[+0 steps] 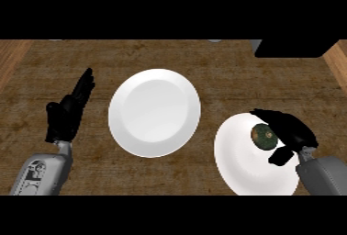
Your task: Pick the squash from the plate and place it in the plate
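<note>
Fingers (288,121) of the right black hand (293,133) curl round the small dark-green round squash (264,137), which sits on the near round white plate (244,165) at four o'clock. At nine o'clock the left black hand (68,112) rests open, fingers straight. The farther, bare round white plate (154,112) lies mid-desk on the brown wooden desk (224,69).

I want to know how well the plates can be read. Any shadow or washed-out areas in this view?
Head view: the round white centre plate is evenly bright with soft grey shading inside its rim; the round white right plate is partly darkened where the black right hand curls over the dark green squash.
</note>
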